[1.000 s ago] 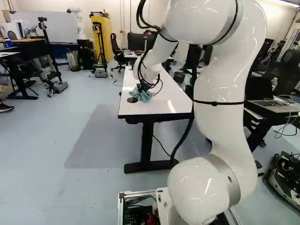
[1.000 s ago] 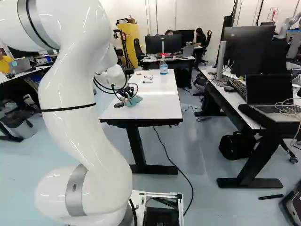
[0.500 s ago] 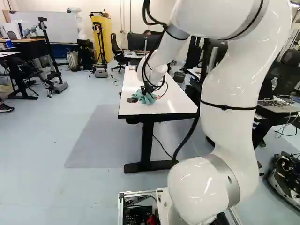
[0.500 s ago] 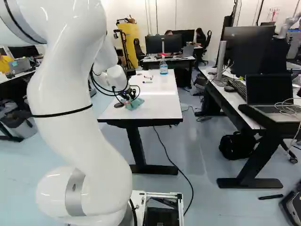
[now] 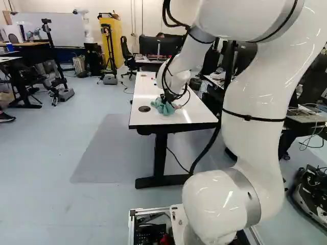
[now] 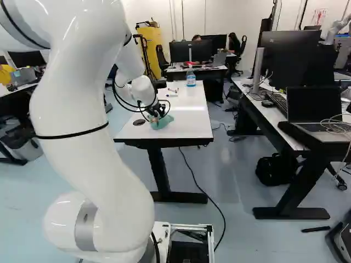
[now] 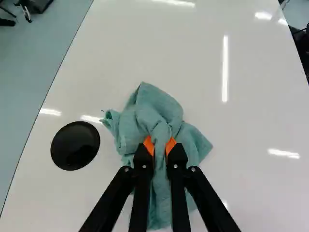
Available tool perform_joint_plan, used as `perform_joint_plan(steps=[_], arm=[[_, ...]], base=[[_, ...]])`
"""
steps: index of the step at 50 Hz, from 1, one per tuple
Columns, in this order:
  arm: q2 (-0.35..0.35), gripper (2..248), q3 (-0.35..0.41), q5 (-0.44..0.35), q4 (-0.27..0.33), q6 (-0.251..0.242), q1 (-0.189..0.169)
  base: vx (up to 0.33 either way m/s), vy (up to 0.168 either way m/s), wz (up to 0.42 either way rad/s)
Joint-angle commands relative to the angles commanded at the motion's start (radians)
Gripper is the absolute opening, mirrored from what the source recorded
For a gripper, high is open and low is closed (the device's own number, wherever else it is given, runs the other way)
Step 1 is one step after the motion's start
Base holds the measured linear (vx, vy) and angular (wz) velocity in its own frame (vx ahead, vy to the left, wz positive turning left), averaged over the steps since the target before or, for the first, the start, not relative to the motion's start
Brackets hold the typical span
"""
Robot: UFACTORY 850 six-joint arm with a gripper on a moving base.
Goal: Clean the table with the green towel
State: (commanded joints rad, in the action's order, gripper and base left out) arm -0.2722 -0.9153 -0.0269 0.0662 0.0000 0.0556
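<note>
While I look down along the wrist, I see my jaws holding the green towel (image 7: 159, 113), with a bunched fold of it pinched between the orange pads (image 7: 148, 145). The cloth lies crumpled on the white tabletop (image 5: 176, 120), spreading ahead of the jaws, out to both sides of them and under them. From the base I find it toward the tabletop's near end. Just beside it, but not touching, I make out a round black disc (image 7: 75, 145), which sits between the towel and one long edge.

My arm (image 5: 255, 97) rises from the joint at the foot and reaches forward over the tabletop, with black cables (image 6: 122, 101) looping around its wrist. Farther along, in the right base view, I have two markers (image 6: 172, 95) lying well apart from the towel, and beyond them a clear bottle (image 6: 191, 78) standing upright near the far end. At the back of the left base view I can also see another robot (image 5: 88, 31)
</note>
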Motion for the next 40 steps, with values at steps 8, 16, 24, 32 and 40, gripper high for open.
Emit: perform_joint_plan(steps=[8, 16, 24, 32, 40], arm=[[0.002, 46, 0.002, 0.0, 0.0, 0.0, -0.026], [-0.001, 46, -0.001, 0.0, 0.0, 0.0, -0.051], [-0.016, 46, -0.019, 0.0, 0.0, 0.0, -0.074], [-0.045, 46, -0.054, 0.0, 0.0, 0.0, -0.085], [-0.078, 46, -0.096, 0.0, 0.0, 0.0, -0.085]], base=[[0.0, 0.0, 0.0], [0.0, 0.0, 0.0], [0.0, 0.0, 0.0], [0.0, 0.0, 0.0], [0.0, 0.0, 0.0]])
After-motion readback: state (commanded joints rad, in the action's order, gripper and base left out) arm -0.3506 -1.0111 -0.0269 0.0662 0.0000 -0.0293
